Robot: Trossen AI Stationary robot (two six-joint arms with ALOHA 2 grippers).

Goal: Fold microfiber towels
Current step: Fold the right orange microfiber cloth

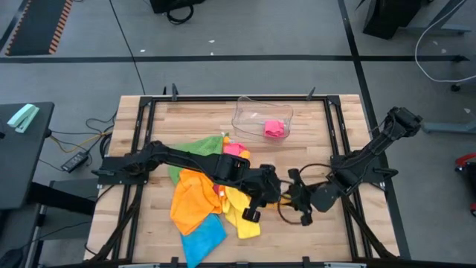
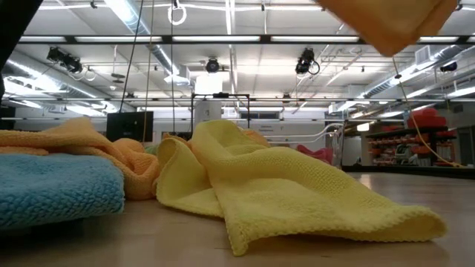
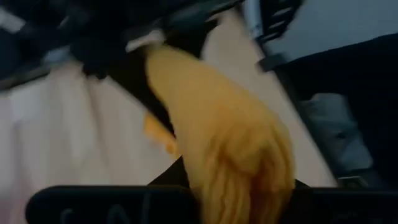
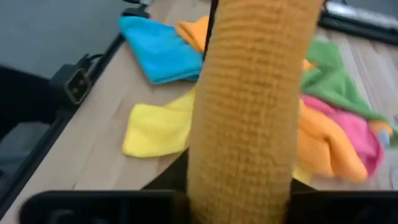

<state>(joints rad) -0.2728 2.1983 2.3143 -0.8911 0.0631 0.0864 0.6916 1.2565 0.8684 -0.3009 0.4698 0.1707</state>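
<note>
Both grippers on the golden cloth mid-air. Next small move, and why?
Probably draw the left gripper and right gripper apart to stretch the golden-orange towel flat. It hangs bunched in a thick roll from each wrist, lifted clear of the towel pile, so it needs spreading before any fold.

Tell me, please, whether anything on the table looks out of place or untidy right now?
Yes. The towels lie in a crumpled, overlapping heap rather than flat or stacked: yellow, orange, green and blue tangled together. One pink towel sits apart, bunched inside the clear tray.
</note>
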